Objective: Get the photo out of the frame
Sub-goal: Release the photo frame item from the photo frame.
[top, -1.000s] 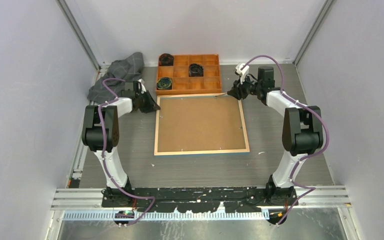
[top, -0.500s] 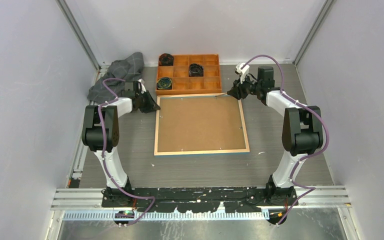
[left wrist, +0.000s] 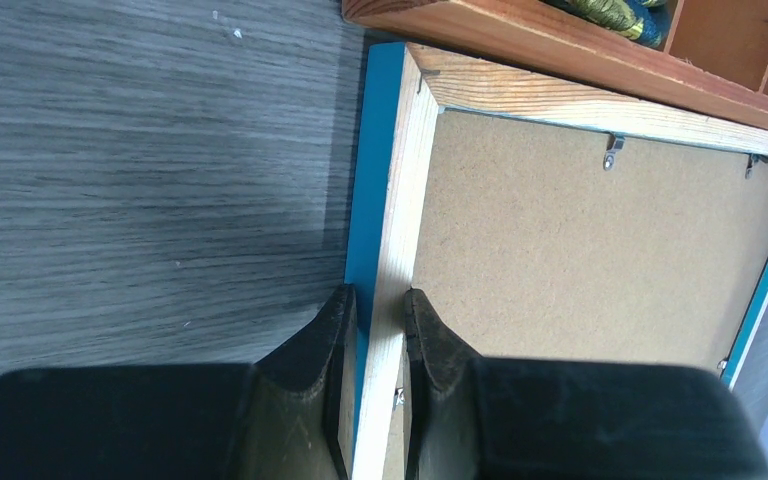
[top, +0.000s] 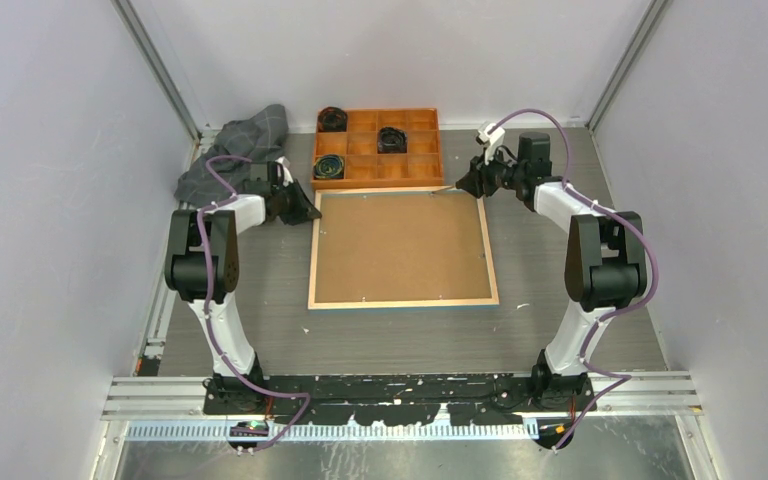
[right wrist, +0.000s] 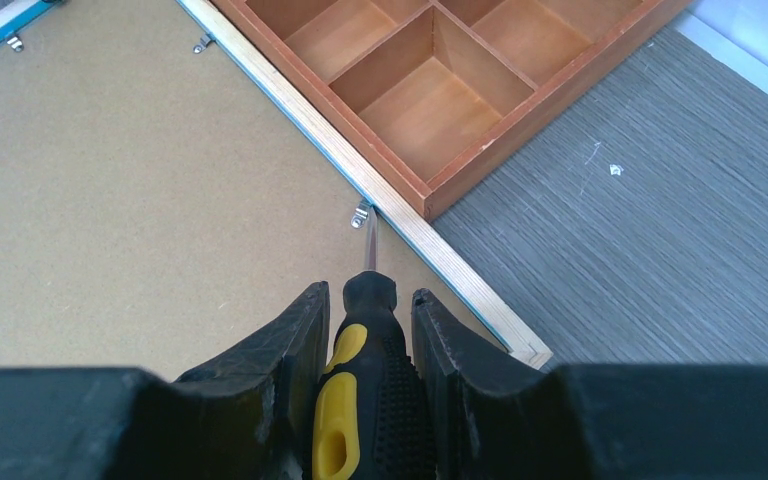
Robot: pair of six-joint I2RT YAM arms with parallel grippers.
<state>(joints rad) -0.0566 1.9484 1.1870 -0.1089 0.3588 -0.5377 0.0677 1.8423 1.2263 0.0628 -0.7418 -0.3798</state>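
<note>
While the frame [top: 312, 262] lies face down in the middle of the table [top: 410, 340], its far edge just beside the orange tray [top: 380, 183], we see only the brown backing board [top: 400, 245] inside the wood rim. The photo is hidden beneath it, so we cannot note its condition. The left gripper [left wrist: 378, 300] is narrowed onto the frame's left rim near the far-left corner, one finger outside on the blue edge and one inside against the board. The right gripper [right wrist: 368, 295] is clamped around a black-and-yellow screwdriver [right wrist: 358, 345], whose tip meets a small metal tab [right wrist: 362, 213] on the far rim near the far-right corner. We judge the frame thin, stiff and light, likely to slide on the smooth table unless pinned at its rim. The board looks rigid and flat, best lifted at one edge once the tabs are turned; we cannot tell which already are. The photo, being paper, should be limp and easily creased, so take it by a corner or margin, not across the print.
</note>
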